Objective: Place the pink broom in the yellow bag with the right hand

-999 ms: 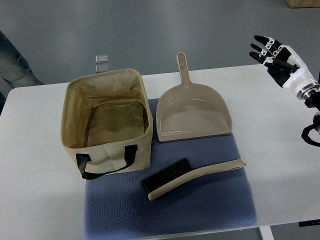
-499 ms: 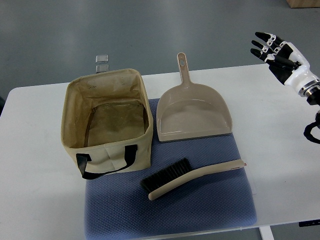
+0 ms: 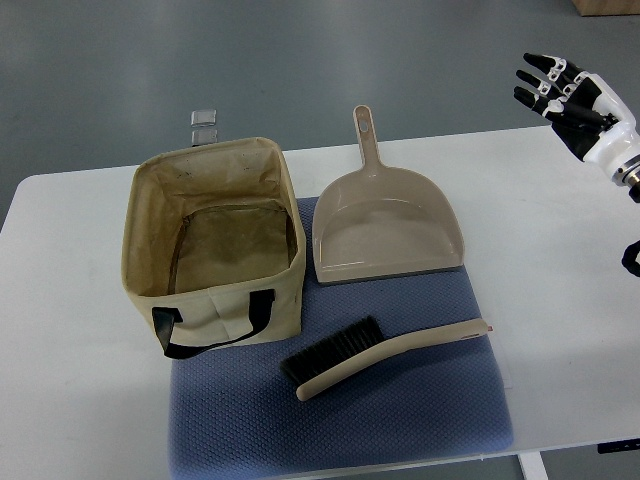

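Your right hand (image 3: 568, 95): fingers spread wide, empty, above bench (image 3: 560, 250) far right corner | broom (image 3: 380, 355): on mat (image 3: 400, 420), near edge | bag (image 3: 213, 245): left, open

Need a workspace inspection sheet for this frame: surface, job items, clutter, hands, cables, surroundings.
Surface: white table with a blue mat near the front edge.
Job's things: broom lies flat on the mat, bristles toward the bag; yellow bag stands open and empty at the mat's left end.
Clutter: dustpan behind the broom, handle pointing away; small clear object behind the bag.
Hands: right robot hand raised at the upper right, fingers spread, holding nothing; left not in view.
Cables: black loop at the right edge.
Surroundings: grey floor.
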Motion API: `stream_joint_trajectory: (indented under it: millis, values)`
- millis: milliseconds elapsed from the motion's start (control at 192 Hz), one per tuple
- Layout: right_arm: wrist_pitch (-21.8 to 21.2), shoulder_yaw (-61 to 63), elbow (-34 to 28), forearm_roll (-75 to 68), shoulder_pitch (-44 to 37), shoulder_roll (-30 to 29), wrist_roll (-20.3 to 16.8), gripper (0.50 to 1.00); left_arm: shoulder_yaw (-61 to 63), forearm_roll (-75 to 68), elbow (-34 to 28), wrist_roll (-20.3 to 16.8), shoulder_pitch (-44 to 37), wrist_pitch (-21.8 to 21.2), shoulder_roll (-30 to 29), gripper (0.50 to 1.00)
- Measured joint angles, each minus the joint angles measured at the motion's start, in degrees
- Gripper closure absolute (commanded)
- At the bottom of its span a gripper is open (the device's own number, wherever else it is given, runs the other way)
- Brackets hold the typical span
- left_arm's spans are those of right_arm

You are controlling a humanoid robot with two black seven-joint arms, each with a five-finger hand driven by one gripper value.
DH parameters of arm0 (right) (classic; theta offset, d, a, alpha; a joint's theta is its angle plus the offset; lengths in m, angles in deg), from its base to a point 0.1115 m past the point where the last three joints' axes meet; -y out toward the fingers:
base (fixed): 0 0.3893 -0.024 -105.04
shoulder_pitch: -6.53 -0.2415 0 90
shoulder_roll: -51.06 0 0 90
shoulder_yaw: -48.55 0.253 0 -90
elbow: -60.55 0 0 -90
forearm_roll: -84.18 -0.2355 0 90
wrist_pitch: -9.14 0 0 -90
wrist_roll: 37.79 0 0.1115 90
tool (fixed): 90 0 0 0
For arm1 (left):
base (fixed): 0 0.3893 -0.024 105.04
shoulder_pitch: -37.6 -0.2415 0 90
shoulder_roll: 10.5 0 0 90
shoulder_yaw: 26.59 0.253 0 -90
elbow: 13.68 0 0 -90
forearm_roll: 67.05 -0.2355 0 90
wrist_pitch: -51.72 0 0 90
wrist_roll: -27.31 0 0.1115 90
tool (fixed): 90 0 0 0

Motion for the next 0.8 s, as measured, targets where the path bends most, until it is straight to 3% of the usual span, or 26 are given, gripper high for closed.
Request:
stream_joint_trajectory:
  millis: [291, 494, 801]
  values:
    - [-0.46, -0.65, -0.67, 8.16, -0.35, 0.39, 0.12, 0.574, 0.0, 0.0, -0.01, 0.0, 0.0, 0.0, 0.0, 0.5]
    - [-5.01, -1.55, -2.84, 19.98, -1.81, 2.67, 0.41, 0.574, 0.0, 0.0, -0.02, 0.0, 0.01, 0.0, 0.0, 0.5]
    - [-4.98, -14.16, -16.21, 37.75, -6.15, 8.57, 3.32, 0.579, 0.0, 0.0, -0.02, 0.0, 0.01, 0.0, 0.0, 0.5]
